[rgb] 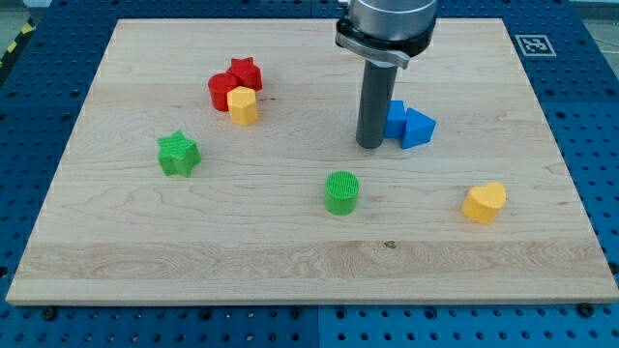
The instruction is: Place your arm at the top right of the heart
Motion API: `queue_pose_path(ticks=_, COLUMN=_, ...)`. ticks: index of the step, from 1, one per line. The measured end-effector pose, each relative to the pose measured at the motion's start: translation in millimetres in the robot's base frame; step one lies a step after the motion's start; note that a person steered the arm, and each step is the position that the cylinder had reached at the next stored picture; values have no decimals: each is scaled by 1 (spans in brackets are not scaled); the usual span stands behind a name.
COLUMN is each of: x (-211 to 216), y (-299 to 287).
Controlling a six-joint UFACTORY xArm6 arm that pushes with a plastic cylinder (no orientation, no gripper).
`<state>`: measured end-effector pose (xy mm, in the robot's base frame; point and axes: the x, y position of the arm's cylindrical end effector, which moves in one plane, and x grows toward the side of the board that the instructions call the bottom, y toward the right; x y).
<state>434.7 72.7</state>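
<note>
The yellow heart block (484, 202) lies at the view's lower right on the wooden board (290, 251). My tip (369, 145) rests on the board near the middle, well to the upper left of the heart. It stands just left of two blue blocks, a cube (395, 118) and a triangle (418, 128), touching or nearly touching the cube.
A green cylinder (341, 191) stands below my tip. A green star (179, 153) lies at the left. A red star (246, 73), a red cylinder (221, 90) and a yellow block (243, 105) cluster at the upper left.
</note>
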Motion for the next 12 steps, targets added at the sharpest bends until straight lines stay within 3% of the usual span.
queue_pose_path(ticks=3, x=-5, y=-39)
queue_pose_path(ticks=4, x=-44, y=-31)
queue_pose_path(ticks=6, x=-48, y=36)
queue_pose_path(ticks=7, x=-48, y=36)
queue_pose_path(ticks=9, x=-1, y=46)
queue_pose_path(ticks=12, x=6, y=67)
